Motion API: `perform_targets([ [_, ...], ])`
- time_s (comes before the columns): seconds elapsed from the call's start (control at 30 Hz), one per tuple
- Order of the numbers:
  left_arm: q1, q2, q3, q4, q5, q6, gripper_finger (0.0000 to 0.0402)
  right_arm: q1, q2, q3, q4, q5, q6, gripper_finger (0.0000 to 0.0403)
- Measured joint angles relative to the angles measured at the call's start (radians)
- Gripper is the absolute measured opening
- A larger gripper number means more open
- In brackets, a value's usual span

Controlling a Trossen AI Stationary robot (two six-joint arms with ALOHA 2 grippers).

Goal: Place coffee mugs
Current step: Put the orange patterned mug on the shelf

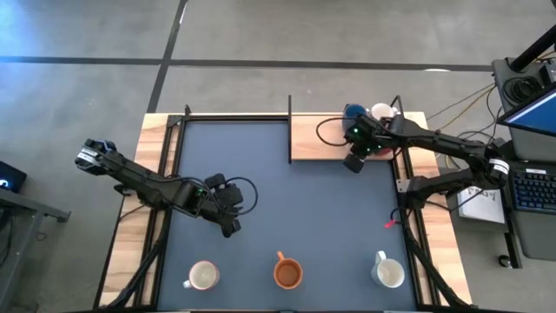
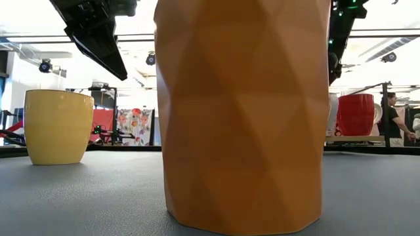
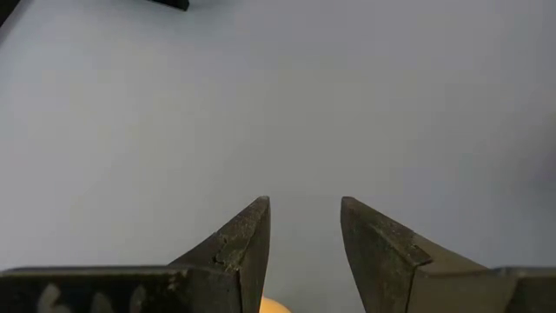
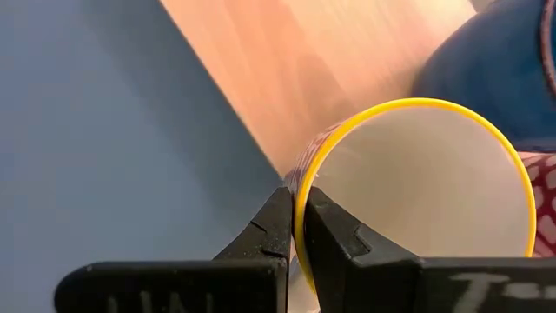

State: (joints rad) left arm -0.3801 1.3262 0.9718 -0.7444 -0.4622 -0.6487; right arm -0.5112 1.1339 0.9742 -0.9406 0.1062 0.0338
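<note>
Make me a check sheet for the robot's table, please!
Surface: dark mat; wooden shelf at back right.
Job's things: pale mug, orange-brown mug and white mug in a front row; blue mug and red mug on the shelf.
Clutter: small red item at the mat's right edge.
Hands: left hand open, empty, over the mat; right hand shut on yellow-rimmed mug.
Cables: black cable looped from the right gripper, above the shelf.
Surroundings: keyboard; person far behind.

Bright, even overhead light; low-view foreground fairly sharp.
</note>
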Motion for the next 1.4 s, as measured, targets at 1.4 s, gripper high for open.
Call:
perform_targets([
  [1.4, 0.0, 0.0, -0.001, 0.005, 0.0, -0.02, 0.0125, -0.07, 0.013, 0.025, 0.034, 0.026, -0.035, 0.0091],
])
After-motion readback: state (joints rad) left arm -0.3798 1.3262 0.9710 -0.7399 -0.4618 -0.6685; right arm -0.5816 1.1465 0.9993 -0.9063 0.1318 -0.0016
